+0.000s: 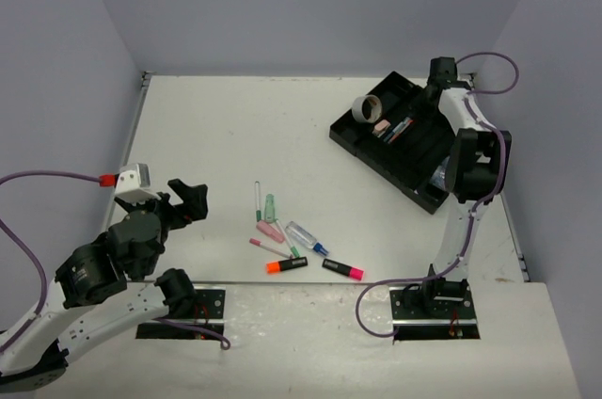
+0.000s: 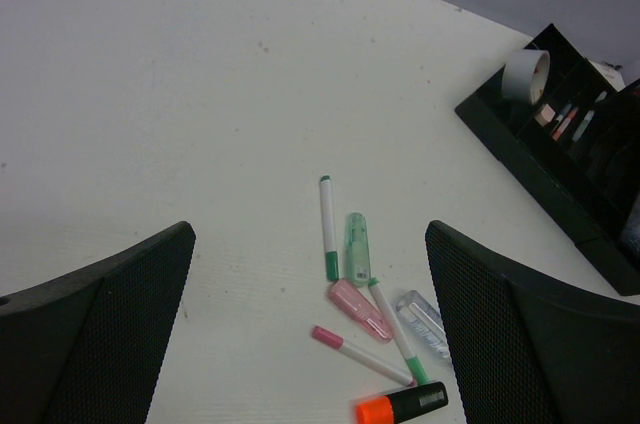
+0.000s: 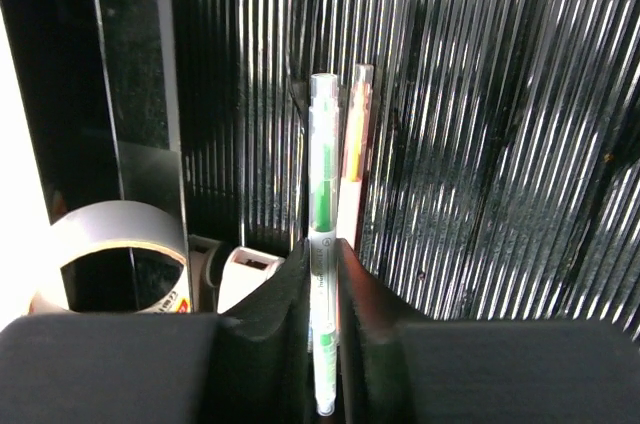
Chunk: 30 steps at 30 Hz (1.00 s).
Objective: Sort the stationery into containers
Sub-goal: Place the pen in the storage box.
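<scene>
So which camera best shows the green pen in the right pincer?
The right wrist view: the green pen sits close, sharp in the right pincer. In the top view the right arm hides it. The left wrist view shows the far tray, no clear pen.

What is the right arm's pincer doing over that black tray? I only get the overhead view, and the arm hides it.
Observer: The right wrist camera shows the right pincer closed on a clear green pen, which points along the black tray's ribbed floor.
Operator: Is anything next to that pen?
Observer: Yes, an orange pen lies right alongside it on the same ribbed floor.
Operator: And the left pincer, is it carrying something?
Observer: No. The left wrist camera shows the left pincer wide open and empty, aimed at the loose pens on the table.
</scene>
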### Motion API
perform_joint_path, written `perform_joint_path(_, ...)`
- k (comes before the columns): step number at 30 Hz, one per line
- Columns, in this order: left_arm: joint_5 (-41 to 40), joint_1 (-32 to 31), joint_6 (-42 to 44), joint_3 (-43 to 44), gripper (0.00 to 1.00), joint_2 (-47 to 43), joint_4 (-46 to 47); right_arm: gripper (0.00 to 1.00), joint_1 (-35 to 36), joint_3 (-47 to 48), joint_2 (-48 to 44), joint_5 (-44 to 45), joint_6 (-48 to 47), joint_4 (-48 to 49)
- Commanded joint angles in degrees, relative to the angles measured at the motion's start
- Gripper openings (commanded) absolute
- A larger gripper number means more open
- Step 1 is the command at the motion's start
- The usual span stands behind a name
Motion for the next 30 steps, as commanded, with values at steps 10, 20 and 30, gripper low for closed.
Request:
perform_joint_path(10,-2.01,0.05,-0.47,0.27,1.0,-0.23,0.91,0.37,0.54,3.29,-5.43,-1.72,-2.07,-1.77)
perform_joint_path(20,-2.5,0.12,-0.77,0.34,1.0,1.18,0.84,0.35,21.09,-19.81,-31.56,1.83,-10.79,4.18)
perform_joint_path(30,-2.54,0.08,-1.14,0.49,1.0,1.48,0.58,0.44,45.89,-35.52,-35.14,3.31,-15.99,8.53)
